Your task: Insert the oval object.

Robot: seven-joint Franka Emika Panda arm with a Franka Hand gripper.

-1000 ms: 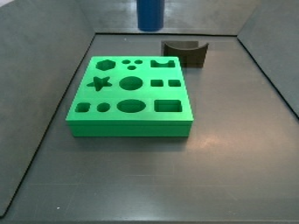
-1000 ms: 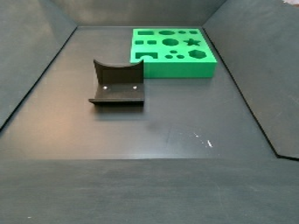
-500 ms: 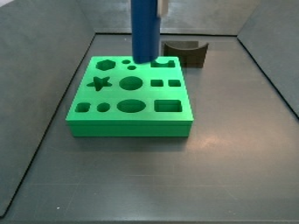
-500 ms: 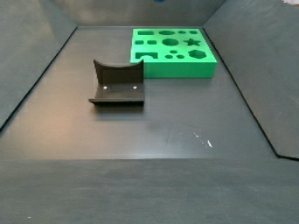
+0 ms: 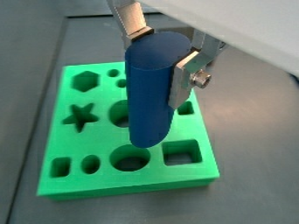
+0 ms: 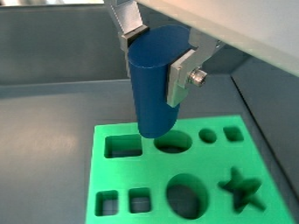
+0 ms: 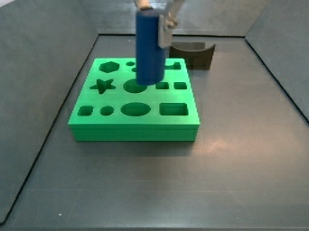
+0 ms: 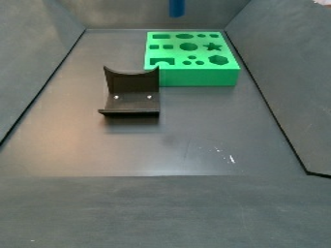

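The oval object (image 5: 153,87), a tall plain blue peg, is held upright between the two silver fingers (image 5: 184,77) of the gripper (image 5: 162,51), which are pinched against its upper sides. It is seen in both wrist views hanging above the green block (image 5: 190,178), its lower end not yet inside any hole. In a side view the oval object (image 7: 147,50) is shown over the middle of the green block (image 7: 133,131), its long axis vertical and in line with the gripper (image 7: 154,9) directly above it. The large oval hole (image 6: 186,193) is seen in a wrist view apart from the peg's lower end, which appears closer to it than to the round hole (image 6: 173,142). It is judged that a sideways shift toward the oval hole is needed before lowering. The dark fixture (image 8: 130,92) is seen standing on the floor, close beside the block.
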